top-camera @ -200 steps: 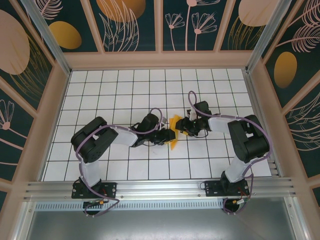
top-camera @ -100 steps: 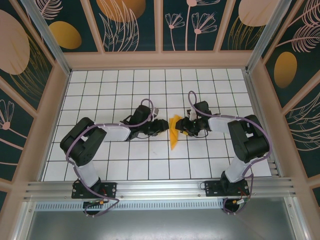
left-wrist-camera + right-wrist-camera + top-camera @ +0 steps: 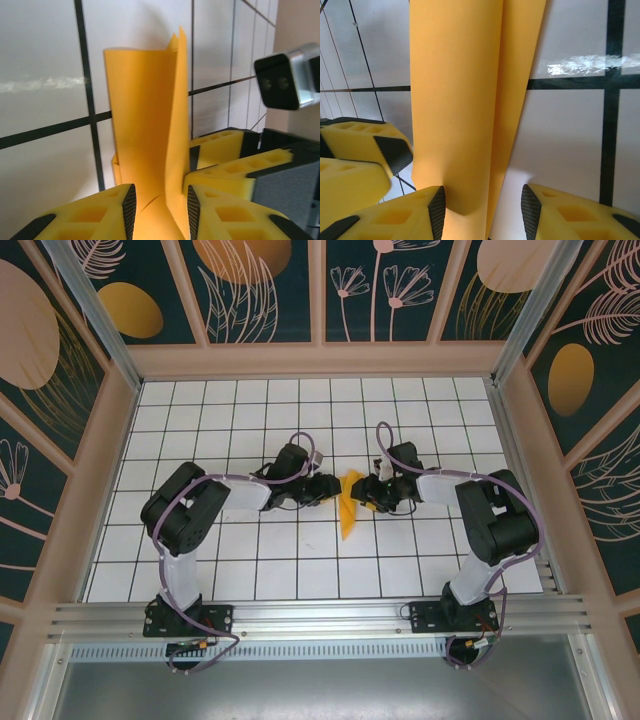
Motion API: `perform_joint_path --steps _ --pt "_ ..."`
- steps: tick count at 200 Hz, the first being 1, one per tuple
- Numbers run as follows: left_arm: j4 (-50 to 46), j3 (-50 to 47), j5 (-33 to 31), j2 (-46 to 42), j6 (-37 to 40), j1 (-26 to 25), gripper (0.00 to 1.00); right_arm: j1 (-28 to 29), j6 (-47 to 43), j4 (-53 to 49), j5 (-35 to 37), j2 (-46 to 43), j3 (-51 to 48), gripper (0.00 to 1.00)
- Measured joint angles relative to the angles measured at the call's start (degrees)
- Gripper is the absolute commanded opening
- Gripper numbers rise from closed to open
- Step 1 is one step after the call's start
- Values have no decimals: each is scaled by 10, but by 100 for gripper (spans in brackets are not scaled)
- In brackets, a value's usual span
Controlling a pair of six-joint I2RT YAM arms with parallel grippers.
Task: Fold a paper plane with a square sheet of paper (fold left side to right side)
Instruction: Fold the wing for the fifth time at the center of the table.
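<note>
- Your orange sheet of paper (image 3: 347,508) lies near the middle of the white gridded surface (image 3: 200,560), between the two end effectors. From above you see a slim bright strip running away from the arm bases, narrower at its near end.
- In the left wrist view the sheet is folded lengthwise. One broad layer curves gently, and a thinner flap stands up on edge along its side. The far edge is straight and the colour is plain and even.
- In the right wrist view a long crease splits it into a wide panel and a narrow one, both smooth and matte.
- Your left end effector (image 3: 160,207) has its jaws parted on either side of the sheet. The paper fills the gap from pad to pad, and you cannot tell whether they press it.
- Your right end effector (image 3: 482,205) stands open astride the sheet. One pad sits at the paper's edge, and bare surface shows between the paper and the other pad.
- The two end effectors face each other across the strip, close together.
</note>
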Motion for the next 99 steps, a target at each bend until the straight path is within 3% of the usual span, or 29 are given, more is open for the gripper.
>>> perform_joint_path --steps 56,99 --pt "-3 31 18 26 4 0 32 0 0 0 0 0 0 48" --pt "-3 40 23 40 7 0 21 0 0 -4 0 2 3 48"
